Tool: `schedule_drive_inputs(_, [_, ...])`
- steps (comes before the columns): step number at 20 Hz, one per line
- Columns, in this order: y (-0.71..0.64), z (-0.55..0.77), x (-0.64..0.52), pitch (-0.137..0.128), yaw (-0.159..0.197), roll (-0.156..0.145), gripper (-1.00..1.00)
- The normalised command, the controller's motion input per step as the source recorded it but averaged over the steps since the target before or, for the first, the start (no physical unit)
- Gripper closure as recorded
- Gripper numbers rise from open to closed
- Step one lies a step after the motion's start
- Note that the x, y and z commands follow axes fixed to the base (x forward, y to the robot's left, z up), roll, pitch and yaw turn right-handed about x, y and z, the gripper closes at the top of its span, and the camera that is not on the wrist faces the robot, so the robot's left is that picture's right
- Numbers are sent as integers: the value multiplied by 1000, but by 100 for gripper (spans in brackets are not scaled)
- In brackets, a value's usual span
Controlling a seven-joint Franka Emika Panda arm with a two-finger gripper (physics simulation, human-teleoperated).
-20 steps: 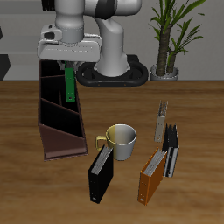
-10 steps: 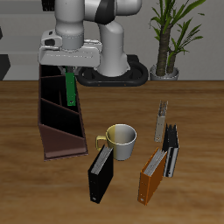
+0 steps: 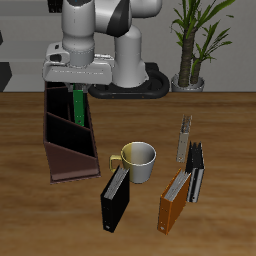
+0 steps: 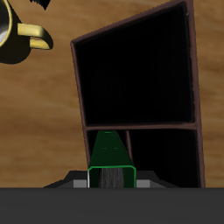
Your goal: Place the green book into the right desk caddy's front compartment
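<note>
The right desk caddy (image 3: 68,138) runs down the left of the exterior frame, its dark reddish-brown walls (image 4: 136,122) splitting it into compartments. Above its far end, at upper left, the gripper (image 3: 77,88) is clamped on the green book (image 3: 79,104), which hangs upright over the caddy (its top edge (image 4: 112,159) shows between the fingers in the wrist view). Toward lower centre stand a black book (image 3: 115,199) and an orange book (image 3: 175,201), with a mug (image 3: 137,160) just behind them.
</note>
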Motion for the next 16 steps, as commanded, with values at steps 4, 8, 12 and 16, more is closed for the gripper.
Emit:
schedule_drive_inputs(4, [-94,-134,12,24,-11,-12,100])
schedule_drive_inputs(8, [-91,-149,54,43,-22,-22,100])
schedule_drive_inputs(12, [-17,-242,51,92,-34,-11,-100])
schedule_drive_inputs(16, [-20,-1,10,33,-20,0,-100])
